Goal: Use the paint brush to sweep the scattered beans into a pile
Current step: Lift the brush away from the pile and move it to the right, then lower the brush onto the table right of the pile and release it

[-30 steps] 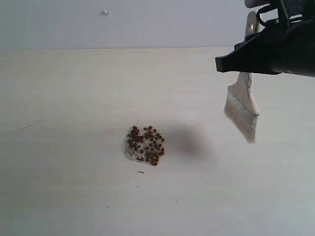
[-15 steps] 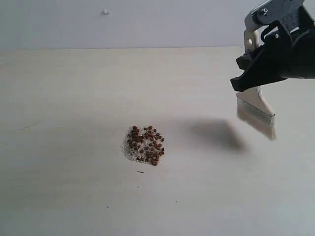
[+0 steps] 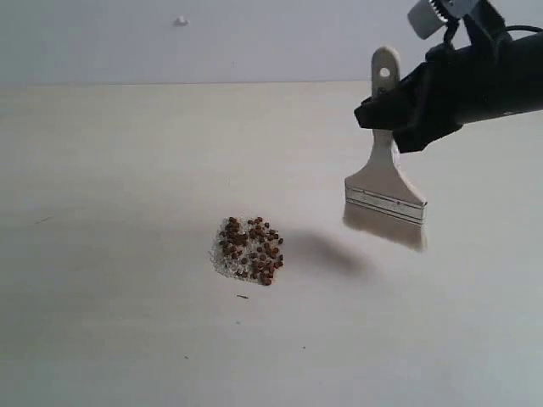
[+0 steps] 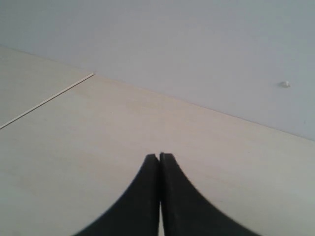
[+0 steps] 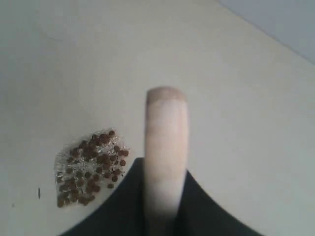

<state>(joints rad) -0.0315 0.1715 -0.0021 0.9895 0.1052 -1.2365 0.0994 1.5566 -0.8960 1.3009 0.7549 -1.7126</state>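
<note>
Paint brush (image 3: 386, 191) swings back left vs half a sec ago, now flat-on. Over the desk (image 3: 127, 339), R pincer (image 3: 389, 119) clamps its handle, bristles airborne, well right of the beans (image 3: 250, 251), already bunched. L pincer (image 4: 159, 158) clenched, empty. Risk: I drop in too fast and the pile re-scatters.

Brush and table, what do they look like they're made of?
Brush: pale matte handle, seemingly bare wood; shiny silver band, likely metal; off-white bristles, fibre unclear. Table: pale matte top with faint streaks, perhaps wood or laminate.
</note>
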